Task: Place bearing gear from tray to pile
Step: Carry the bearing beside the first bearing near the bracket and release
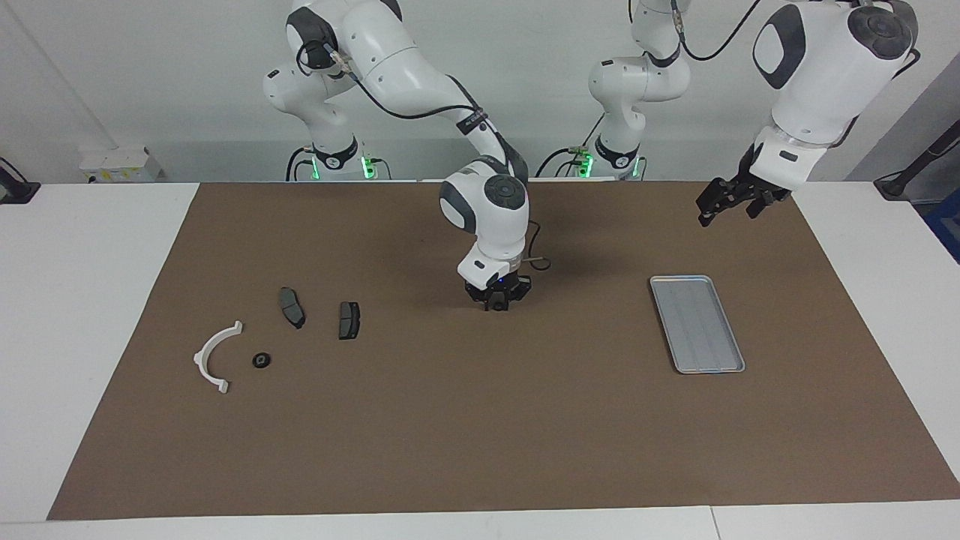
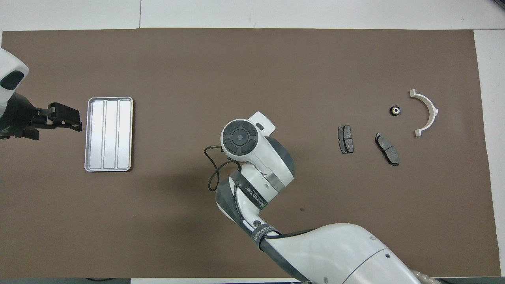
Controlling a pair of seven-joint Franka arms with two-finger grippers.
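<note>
My right gripper [image 1: 496, 301] is down at the middle of the brown mat, shut on a small dark round bearing gear [image 1: 496, 307] that rests on the mat. In the overhead view the arm's wrist hides both. The silver tray [image 1: 696, 322] [image 2: 109, 134] lies bare toward the left arm's end. The pile lies toward the right arm's end: a white curved bracket [image 1: 214, 356] [image 2: 428, 112], two dark pads [image 1: 292, 307] [image 1: 348, 319] and another small black gear [image 1: 261, 360] [image 2: 395, 111]. My left gripper [image 1: 721, 206] [image 2: 65, 118] waits open in the air beside the tray.
The brown mat [image 1: 480, 435] covers most of the white table [image 1: 90, 300]. The right arm's elbow and forearm [image 2: 327, 252] hang over the mat's edge nearest the robots.
</note>
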